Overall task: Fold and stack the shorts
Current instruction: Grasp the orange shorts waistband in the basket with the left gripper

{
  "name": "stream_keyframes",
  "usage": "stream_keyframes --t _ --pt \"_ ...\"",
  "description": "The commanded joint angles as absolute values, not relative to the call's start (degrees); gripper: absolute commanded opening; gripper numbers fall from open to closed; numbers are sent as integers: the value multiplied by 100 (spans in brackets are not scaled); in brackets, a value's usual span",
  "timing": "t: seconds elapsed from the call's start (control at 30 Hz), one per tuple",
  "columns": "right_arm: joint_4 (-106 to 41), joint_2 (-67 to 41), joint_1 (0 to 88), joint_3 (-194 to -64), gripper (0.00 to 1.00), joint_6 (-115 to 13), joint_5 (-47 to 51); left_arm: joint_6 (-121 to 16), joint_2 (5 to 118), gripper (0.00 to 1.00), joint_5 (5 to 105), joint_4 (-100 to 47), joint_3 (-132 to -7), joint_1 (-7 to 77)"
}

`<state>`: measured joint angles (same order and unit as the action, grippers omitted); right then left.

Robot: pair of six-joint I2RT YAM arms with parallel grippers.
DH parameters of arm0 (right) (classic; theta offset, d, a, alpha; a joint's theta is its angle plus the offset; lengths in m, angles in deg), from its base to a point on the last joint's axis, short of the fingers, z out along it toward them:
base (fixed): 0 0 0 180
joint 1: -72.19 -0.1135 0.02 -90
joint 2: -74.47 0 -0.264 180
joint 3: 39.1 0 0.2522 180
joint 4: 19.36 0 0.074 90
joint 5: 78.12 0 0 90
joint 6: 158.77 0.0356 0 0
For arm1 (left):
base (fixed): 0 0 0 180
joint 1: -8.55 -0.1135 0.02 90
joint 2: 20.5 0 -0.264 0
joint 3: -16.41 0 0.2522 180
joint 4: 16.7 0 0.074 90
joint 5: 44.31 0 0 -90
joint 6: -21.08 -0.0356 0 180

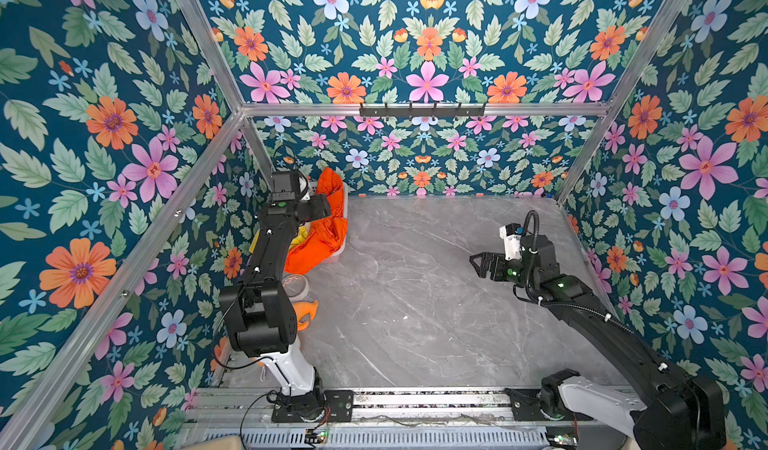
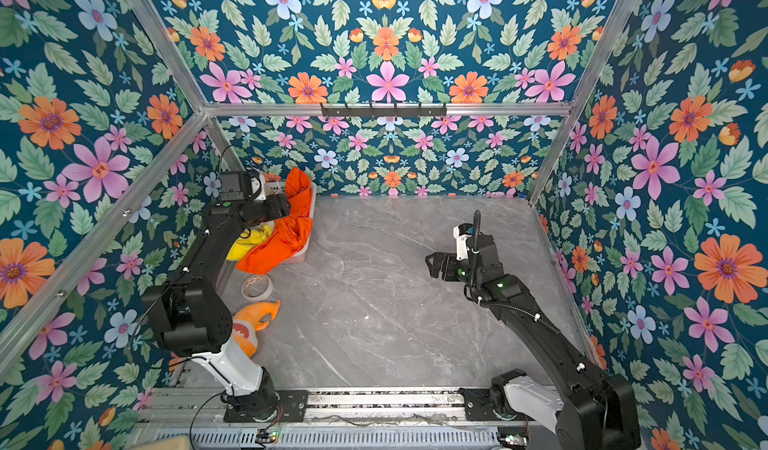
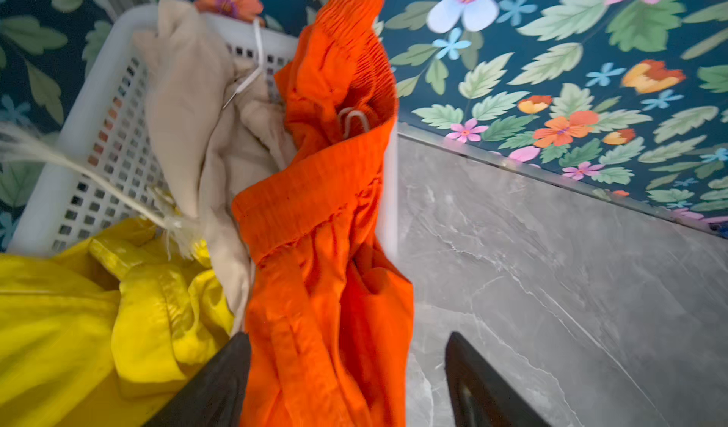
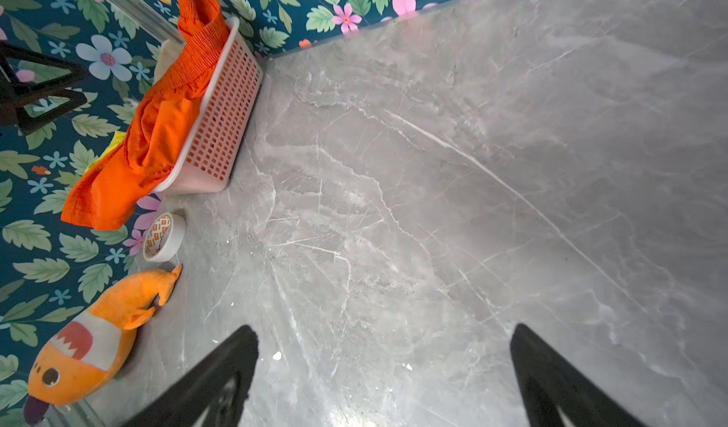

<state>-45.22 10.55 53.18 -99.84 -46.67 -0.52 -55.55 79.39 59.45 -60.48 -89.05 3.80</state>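
Note:
The orange shorts (image 3: 327, 208) hang over the rim of the white basket (image 3: 78, 149) at the back left of the table and drape down its side in both top views (image 1: 320, 236) (image 2: 286, 236). Beige shorts (image 3: 189, 102) with a white drawstring and yellow shorts (image 3: 59, 307) lie in the basket beside them. My left gripper (image 3: 348, 336) is open above the hanging orange cloth: both fingers stand clear of it. My right gripper (image 1: 478, 261) (image 4: 384, 328) hovers open and empty over the bare table at mid right.
A roll of tape (image 2: 257, 286) and an orange plush fish (image 2: 253, 323) lie by the left wall, nearer than the basket. The grey marble table (image 1: 415, 302) is walled by floral panels. A black hook rail (image 1: 422, 110) is on the back wall.

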Motion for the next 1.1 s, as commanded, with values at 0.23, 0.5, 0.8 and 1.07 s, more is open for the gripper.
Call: stream_keyframes --t 0.23,0.5,0.8,1.07 --pt "-4349 825 5283 -9949 99 -4489 -190 -5074 8754 72 6620 -5830 -9225 30" --pt "-4079 685 5274 -10026 99 -4279 -275 -5012 9242 70 6593 -5744 -9567 29" --pt "-4181 751 5270 -10097 99 -4311 -203 -5064 9563 43 6612 -5467 -9756 29" --pt "-4265 923 5268 -10117 99 -4311 -112 -5370 8956 0 7093 -5189 -10127 116"
